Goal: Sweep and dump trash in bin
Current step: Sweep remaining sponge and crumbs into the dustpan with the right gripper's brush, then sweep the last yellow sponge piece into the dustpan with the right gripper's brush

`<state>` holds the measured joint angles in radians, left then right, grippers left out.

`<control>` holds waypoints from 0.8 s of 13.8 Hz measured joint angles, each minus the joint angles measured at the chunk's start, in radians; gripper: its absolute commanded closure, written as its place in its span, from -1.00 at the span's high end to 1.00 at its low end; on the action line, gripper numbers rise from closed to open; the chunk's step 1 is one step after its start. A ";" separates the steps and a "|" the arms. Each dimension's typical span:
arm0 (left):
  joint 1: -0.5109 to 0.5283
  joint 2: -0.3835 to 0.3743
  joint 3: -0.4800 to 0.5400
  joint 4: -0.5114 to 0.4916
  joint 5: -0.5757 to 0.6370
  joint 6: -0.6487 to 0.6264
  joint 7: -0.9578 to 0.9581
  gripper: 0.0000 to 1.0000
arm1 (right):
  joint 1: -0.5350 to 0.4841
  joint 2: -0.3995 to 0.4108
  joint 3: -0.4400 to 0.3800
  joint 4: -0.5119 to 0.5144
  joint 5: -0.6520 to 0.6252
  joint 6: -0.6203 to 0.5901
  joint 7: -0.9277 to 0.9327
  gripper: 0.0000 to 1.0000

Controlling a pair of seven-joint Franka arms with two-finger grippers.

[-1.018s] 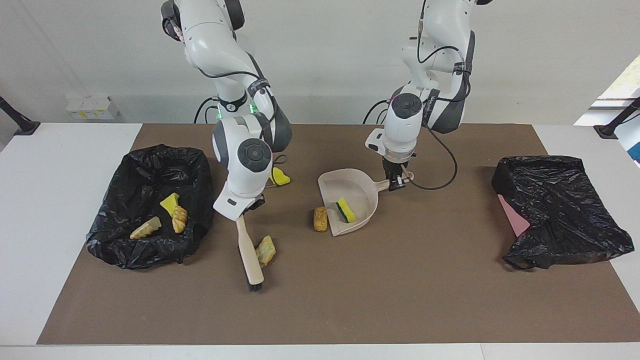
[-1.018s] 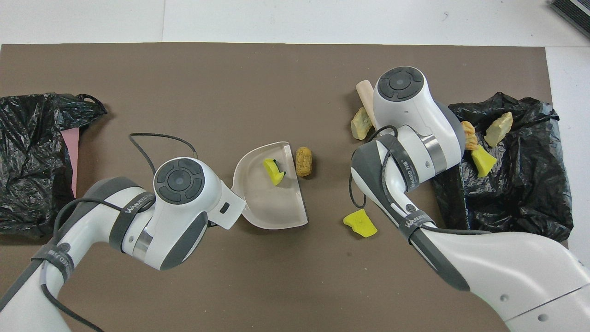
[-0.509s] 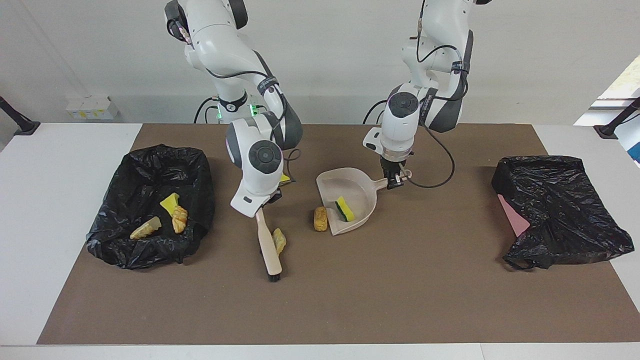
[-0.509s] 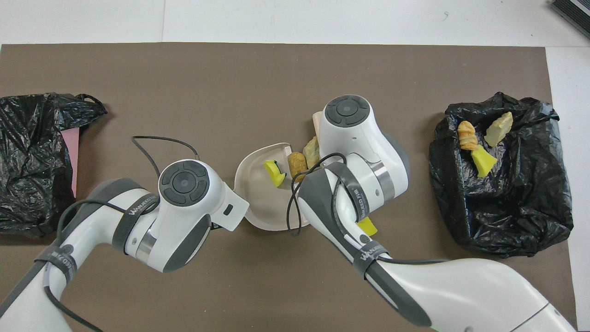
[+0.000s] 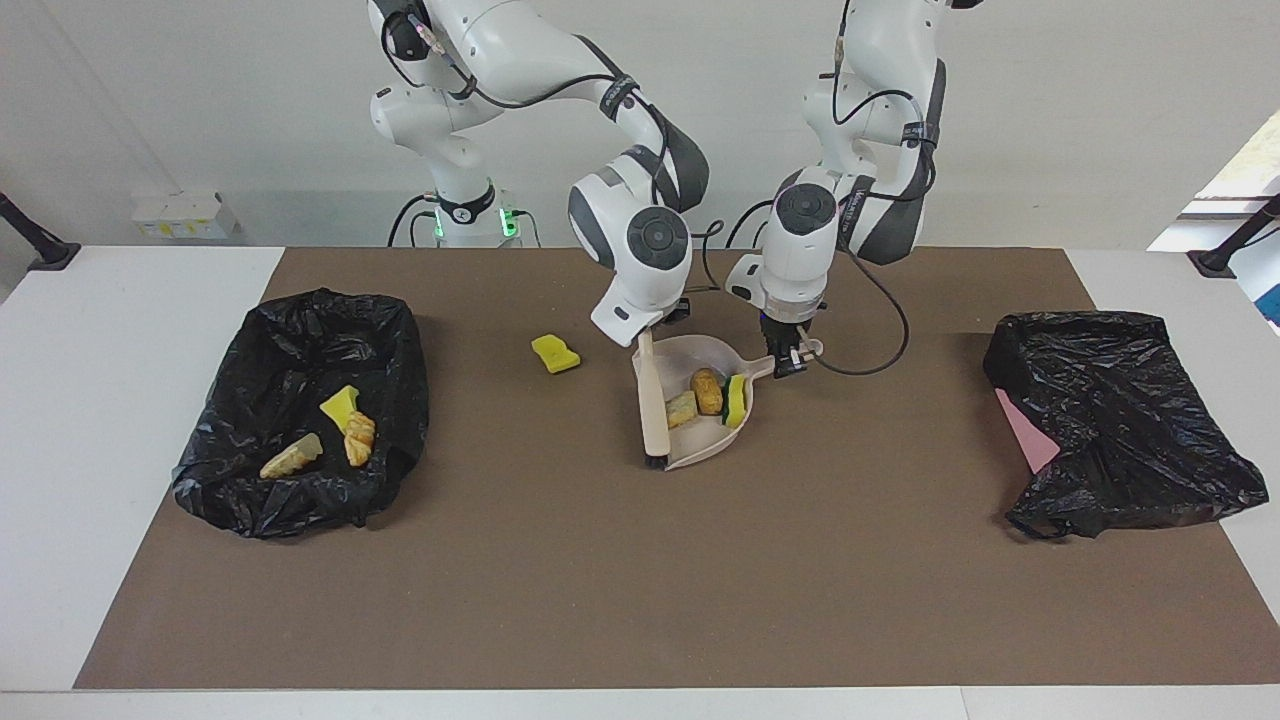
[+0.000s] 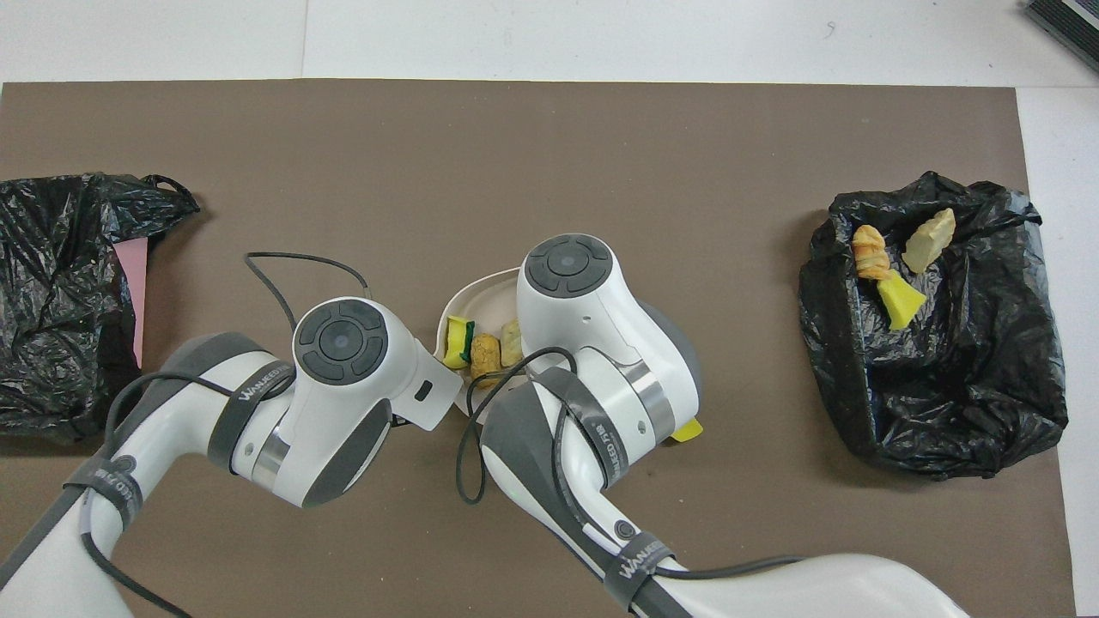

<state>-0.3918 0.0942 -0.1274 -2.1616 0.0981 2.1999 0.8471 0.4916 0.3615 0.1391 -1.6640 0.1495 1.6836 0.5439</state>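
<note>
The beige dustpan (image 5: 703,438) lies mid-mat, and my left gripper (image 5: 790,362) is shut on its handle. In it lie three pieces of trash: a tan lump (image 5: 682,409), a brown lump (image 5: 707,391) and a yellow-green sponge (image 5: 737,400). My right gripper (image 5: 648,330) is shut on the handle of the beige brush (image 5: 652,400), which stands across the pan's mouth with its bristles on the mat. A yellow sponge chunk (image 5: 555,353) lies loose on the mat between pan and bin. The black-bagged bin (image 5: 300,320) holds three scraps (image 5: 345,425). From overhead both wrists hide the fingers.
A second black bag (image 5: 1120,420) with a pink edge lies at the left arm's end of the mat. The left arm's cable (image 5: 880,350) loops beside the dustpan handle. Overhead, the bin (image 6: 944,412) and the pan's rim (image 6: 481,287) show.
My right arm swept the brush toward the left arm's end, pushing both bread-like lumps into the dustpan. The sponge slid to the pan's back. The left gripper barely moved.
</note>
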 measured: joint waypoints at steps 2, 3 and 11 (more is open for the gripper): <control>0.005 -0.001 0.001 -0.005 0.000 0.009 0.028 -1.00 | -0.036 -0.062 -0.007 0.001 0.001 -0.085 0.002 -1.00; 0.010 -0.001 0.002 -0.006 0.000 0.015 0.063 -1.00 | -0.058 -0.096 -0.009 0.000 0.001 -0.136 0.002 -1.00; 0.021 -0.002 0.008 -0.014 0.001 0.044 0.233 -1.00 | -0.050 -0.334 -0.007 -0.306 -0.060 -0.170 0.225 -1.00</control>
<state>-0.3711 0.0924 -0.1193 -2.1757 0.0990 2.2439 1.0806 0.4416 0.0280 0.1323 -1.9697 0.0896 1.5132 0.7686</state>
